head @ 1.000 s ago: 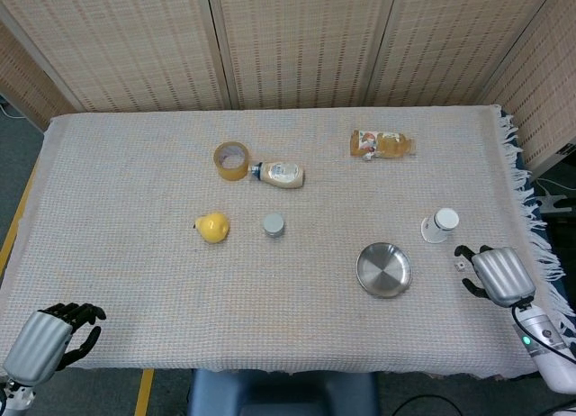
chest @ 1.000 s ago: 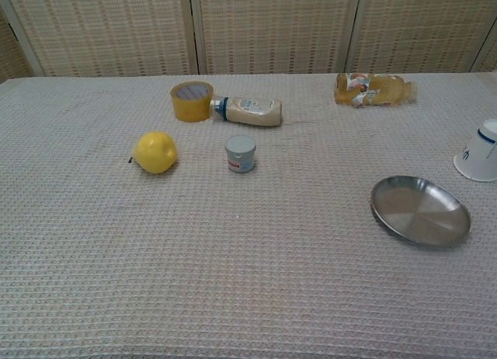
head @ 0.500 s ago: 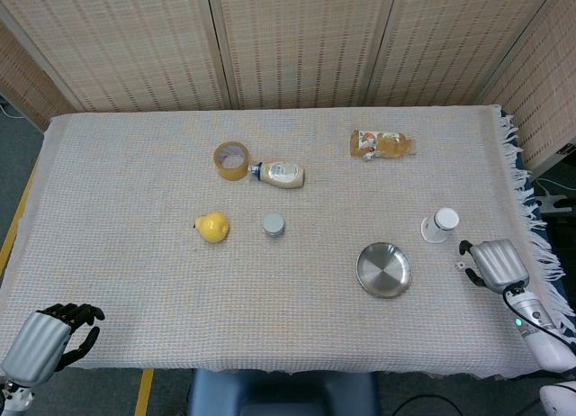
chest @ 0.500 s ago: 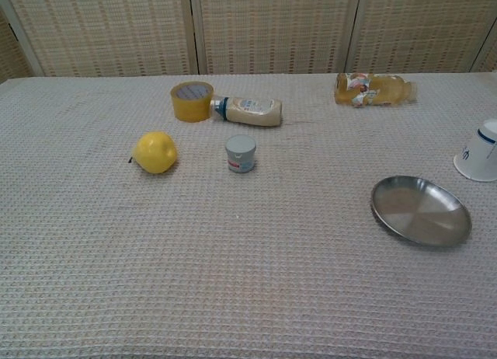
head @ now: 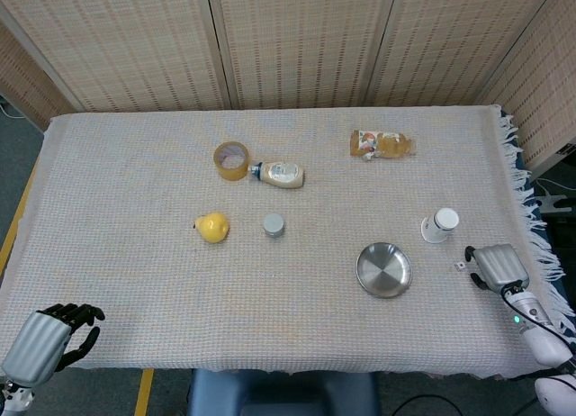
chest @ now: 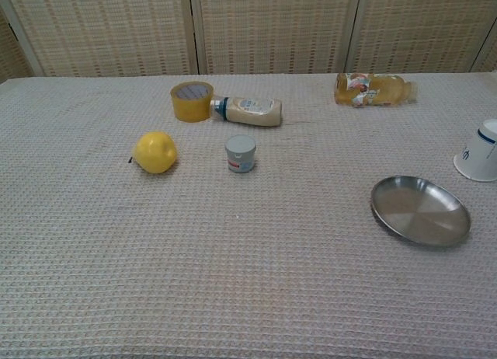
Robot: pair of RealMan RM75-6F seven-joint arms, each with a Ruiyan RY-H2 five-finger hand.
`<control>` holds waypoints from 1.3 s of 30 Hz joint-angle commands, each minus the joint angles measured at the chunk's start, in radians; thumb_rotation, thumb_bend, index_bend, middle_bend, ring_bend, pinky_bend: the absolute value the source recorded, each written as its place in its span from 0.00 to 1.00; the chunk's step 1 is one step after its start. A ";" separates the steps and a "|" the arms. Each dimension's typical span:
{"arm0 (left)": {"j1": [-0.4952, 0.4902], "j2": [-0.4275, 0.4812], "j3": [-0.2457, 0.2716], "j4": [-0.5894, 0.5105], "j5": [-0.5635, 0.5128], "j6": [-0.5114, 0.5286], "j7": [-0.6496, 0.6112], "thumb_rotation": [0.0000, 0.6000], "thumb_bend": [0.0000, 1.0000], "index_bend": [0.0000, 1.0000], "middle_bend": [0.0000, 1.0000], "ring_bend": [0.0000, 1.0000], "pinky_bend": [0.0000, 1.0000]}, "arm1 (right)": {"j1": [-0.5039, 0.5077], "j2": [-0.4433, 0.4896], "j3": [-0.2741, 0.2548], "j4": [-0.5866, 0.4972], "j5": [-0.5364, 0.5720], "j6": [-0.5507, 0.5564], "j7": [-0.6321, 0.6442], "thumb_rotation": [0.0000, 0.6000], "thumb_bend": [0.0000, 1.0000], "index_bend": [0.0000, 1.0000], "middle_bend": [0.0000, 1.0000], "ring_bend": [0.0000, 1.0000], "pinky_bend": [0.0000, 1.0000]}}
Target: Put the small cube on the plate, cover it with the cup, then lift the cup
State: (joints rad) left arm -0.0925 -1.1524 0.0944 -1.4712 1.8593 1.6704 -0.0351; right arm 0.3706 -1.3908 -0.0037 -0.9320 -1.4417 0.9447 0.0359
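Note:
The small white cube point(head: 461, 266) lies on the cloth near the table's right edge. It is to the right of the steel plate point(head: 384, 270) point(chest: 420, 211), which has nothing on it. The white cup point(head: 441, 224) point(chest: 479, 153) stands upside down just beyond the cube. My right hand point(head: 498, 266) hovers immediately right of the cube with its dark fingers pointing toward it, holding nothing. At the front left corner, off the table edge, my left hand point(head: 43, 341) holds nothing, its fingers loosely apart. Neither hand shows in the chest view.
A yellow pear-like fruit point(head: 212, 227), a small grey jar point(head: 274, 224), a tape roll point(head: 231, 159), a lying mayonnaise bottle point(head: 281, 174) and a lying orange bottle point(head: 382, 144) sit on the middle and far cloth. The cloth's fringe hangs over the right edge point(head: 531, 227).
My right hand has drawn in closer beside the cube and looks smaller and lower over the cloth. The cube, cup, plate and left hand have not moved.

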 commanded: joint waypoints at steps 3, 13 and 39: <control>0.000 0.000 0.001 0.000 0.001 -0.001 0.002 1.00 0.43 0.47 0.56 0.59 0.69 | 0.003 -0.035 -0.013 0.058 -0.009 -0.018 0.045 1.00 0.25 0.44 0.79 0.65 0.93; 0.000 -0.001 0.000 0.000 0.002 -0.002 0.002 1.00 0.43 0.47 0.56 0.59 0.69 | 0.007 -0.076 -0.024 0.134 -0.046 0.017 0.111 1.00 0.25 0.44 0.79 0.65 0.93; -0.001 0.001 0.002 -0.001 0.006 -0.002 0.002 1.00 0.43 0.47 0.56 0.59 0.69 | 0.022 -0.161 -0.045 0.269 -0.103 0.062 0.243 1.00 0.25 0.46 0.81 0.68 0.96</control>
State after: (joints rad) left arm -0.0931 -1.1517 0.0963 -1.4723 1.8656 1.6685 -0.0329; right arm 0.3929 -1.5499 -0.0483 -0.6651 -1.5441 1.0072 0.2772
